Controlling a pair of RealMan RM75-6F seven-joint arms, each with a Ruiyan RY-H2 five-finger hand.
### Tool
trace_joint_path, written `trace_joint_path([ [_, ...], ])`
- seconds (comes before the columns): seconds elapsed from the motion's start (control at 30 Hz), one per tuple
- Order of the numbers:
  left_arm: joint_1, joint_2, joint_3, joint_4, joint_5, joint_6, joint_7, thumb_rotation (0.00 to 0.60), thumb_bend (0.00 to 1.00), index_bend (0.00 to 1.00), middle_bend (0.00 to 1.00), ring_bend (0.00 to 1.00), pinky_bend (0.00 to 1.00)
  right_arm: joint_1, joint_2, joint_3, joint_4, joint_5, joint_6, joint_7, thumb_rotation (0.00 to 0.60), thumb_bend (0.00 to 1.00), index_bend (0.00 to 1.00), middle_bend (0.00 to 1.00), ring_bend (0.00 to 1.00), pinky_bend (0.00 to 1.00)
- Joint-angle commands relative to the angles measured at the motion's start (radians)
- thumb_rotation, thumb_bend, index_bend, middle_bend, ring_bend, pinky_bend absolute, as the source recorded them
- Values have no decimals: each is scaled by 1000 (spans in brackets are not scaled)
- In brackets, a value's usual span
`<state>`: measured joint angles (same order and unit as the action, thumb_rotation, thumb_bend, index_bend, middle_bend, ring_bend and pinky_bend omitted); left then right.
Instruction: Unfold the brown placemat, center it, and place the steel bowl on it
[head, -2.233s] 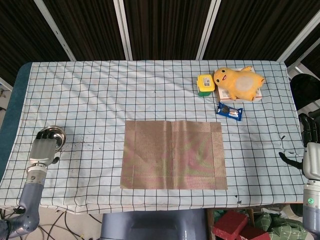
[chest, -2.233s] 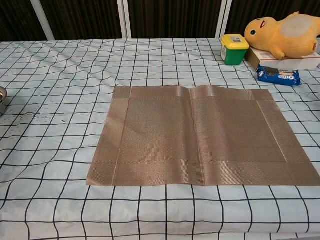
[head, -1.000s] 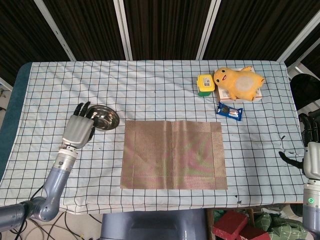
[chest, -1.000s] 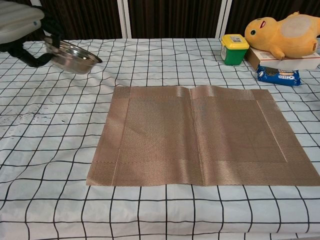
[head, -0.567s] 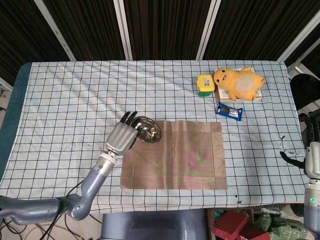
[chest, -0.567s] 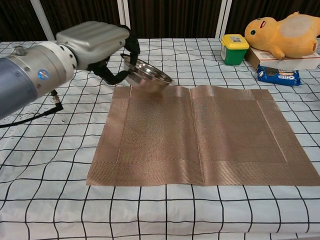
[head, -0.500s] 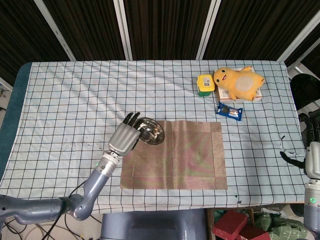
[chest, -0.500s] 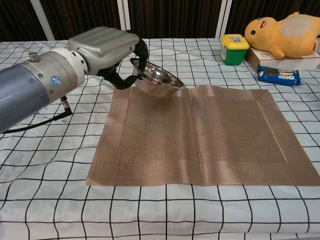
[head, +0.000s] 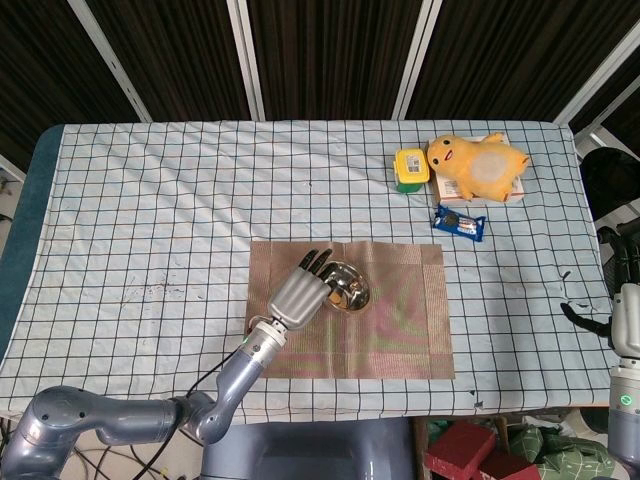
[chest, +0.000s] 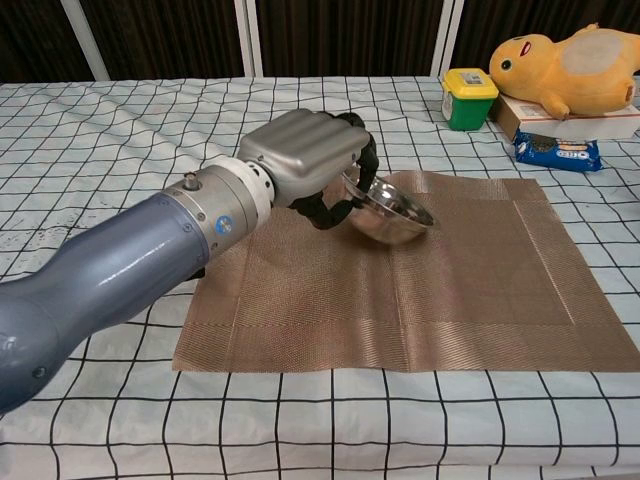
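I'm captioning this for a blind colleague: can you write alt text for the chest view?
The robot's left hand holds a steel bowl by its rim, tilted, over the middle of an unfolded brown placemat on a checked tablecloth. A yellow plush toy sits far right.

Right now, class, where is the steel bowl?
In both views the steel bowl is held by the left hand over the middle of the brown placemat, tilted.

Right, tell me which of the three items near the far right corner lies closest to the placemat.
The blue snack packet, lying flat just beyond the brown placemat; the green container and yellow plush toy sit further back.
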<state>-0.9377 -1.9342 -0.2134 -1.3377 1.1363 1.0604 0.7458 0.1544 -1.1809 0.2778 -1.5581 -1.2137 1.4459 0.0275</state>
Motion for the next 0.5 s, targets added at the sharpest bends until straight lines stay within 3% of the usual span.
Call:
trace_joint_path([
  [0.03,0,-14,23,20,9,-14,-7,600,425,572,229,59,140,0,0,0,0,0,0,0,600,62,25,0,0,170],
  [0.17,6,-13,56,34,35,-17,-1,600,316,560,222,59,140,-1,1,2,0,3,1,3,600,63,25,0,0,170],
  [0.33,26,9,81,18,38,-15,4,600,88,494,189,59,138,-1,2,1,-2,4,-1,4,600,63,25,0,0,170],
  [0.5,60,62,103,-40,42,6,4,600,46,319,137,54,107,-1,2,1,-3,3,-2,3,600,62,25,0,0,170],
])
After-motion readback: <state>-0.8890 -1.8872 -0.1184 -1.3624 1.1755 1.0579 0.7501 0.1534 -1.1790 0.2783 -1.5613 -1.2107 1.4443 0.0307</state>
